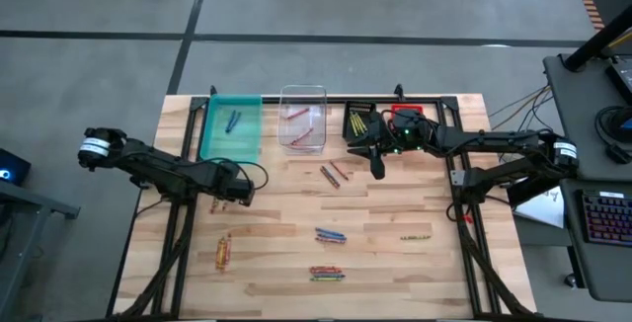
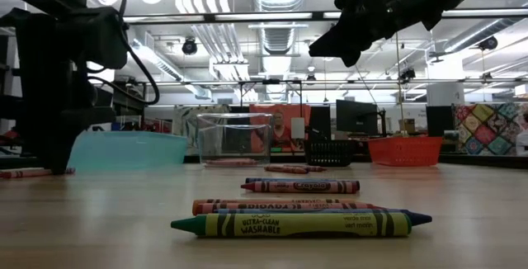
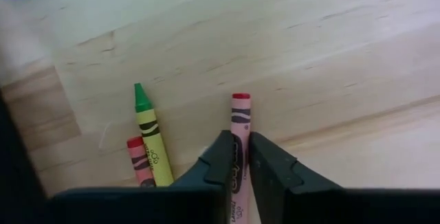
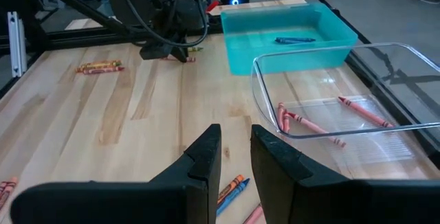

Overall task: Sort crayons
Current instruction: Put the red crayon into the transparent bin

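Observation:
Crayons lie scattered over the wooden table. My left gripper points down at the table's left side, shut on a pink crayon. Beside it lie a yellow crayon with a green tip and another pink one. My right gripper hangs open and empty above the table, in front of the black bin. More crayons lie near the middle and near the front. My left gripper pinches the pink crayon's paper-wrapped shaft between its two fingers, a short way back from one end. The fingers come from above, pointing steeply down, one on each long side. The crayon lies flat on the table.
Along the far edge stand a teal bin holding two blue crayons, a clear bin with red crayons, the black bin and a red bin partly under my right arm. Bare wood lies between the crayon groups.

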Tool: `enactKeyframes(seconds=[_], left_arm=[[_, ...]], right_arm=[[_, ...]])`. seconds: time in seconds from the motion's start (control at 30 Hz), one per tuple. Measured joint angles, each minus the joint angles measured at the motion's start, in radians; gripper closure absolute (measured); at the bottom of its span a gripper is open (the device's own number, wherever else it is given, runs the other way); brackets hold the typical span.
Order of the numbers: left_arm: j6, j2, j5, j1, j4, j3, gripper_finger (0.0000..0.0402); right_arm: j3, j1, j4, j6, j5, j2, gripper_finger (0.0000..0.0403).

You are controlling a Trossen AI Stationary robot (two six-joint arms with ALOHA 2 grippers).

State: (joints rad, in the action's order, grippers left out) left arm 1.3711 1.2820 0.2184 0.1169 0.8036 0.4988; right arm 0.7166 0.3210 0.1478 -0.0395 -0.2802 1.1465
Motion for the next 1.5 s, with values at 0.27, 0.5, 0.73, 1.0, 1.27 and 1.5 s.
enactKeyframes(seconds=[0.27,0.5,0.73,1.0,1.27,1.5], left_arm=[[-0.085,0.000,0.001,-0.001,0.030,0.075,0.0399],[-0.276,-0.001,0.021,-0.004,0.068,0.224,0.0401],[-0.583,-0.002,0.096,-0.049,0.058,0.414,0.0401],[-0.992,-0.002,0.142,-0.200,-0.041,0.580,0.0401],[-1.300,0.058,0.037,-0.402,-0.193,0.678,0.0402],[-1.476,0.217,-0.023,-0.548,-0.226,0.761,0.0402]], right_arm=[[0.000,0.000,-0.003,0.001,-0.001,0.000,0.0335],[0.000,0.000,-0.019,0.006,-0.003,0.000,0.0335],[0.000,-0.002,-0.056,0.047,-0.007,0.000,0.0335],[0.000,-0.019,-0.130,0.095,-0.007,0.000,0.0335],[0.000,-0.047,-0.159,0.157,-0.008,0.000,0.0335],[0.000,-0.098,-0.183,0.199,-0.008,-0.032,0.0335]])
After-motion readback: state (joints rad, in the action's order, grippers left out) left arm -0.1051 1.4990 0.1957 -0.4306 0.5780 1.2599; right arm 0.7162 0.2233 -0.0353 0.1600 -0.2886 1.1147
